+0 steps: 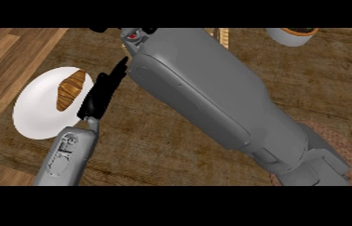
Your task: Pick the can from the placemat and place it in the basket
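**Right forearm fills the view; can out of sight**

The left hand shows at centre-left, black, its fingers straight and pointing up toward the top of the view, holding nothing. It lies at the right edge of a white plate, overlapping that edge in the view; whether it touches the plate cannot be told. On the plate lies a brown croissant, close beside the fingers. The left forearm, grey, comes in from the lower edge beneath the hand.

The right forearm is a broad grey mass running from lower right up to the top centre, covering much of the wooden worktop. At its upper end only a small dark part with a red spot shows at the edge of the view; whether the right hand is open or closed cannot be told.

At the lower right a reddish woven placemat shows just past the arm. At the top right corner sits part of a white bowl-like vessel with something brown inside.

The can shows nowhere; the right arm may hide it, so its place and look cannot be told.
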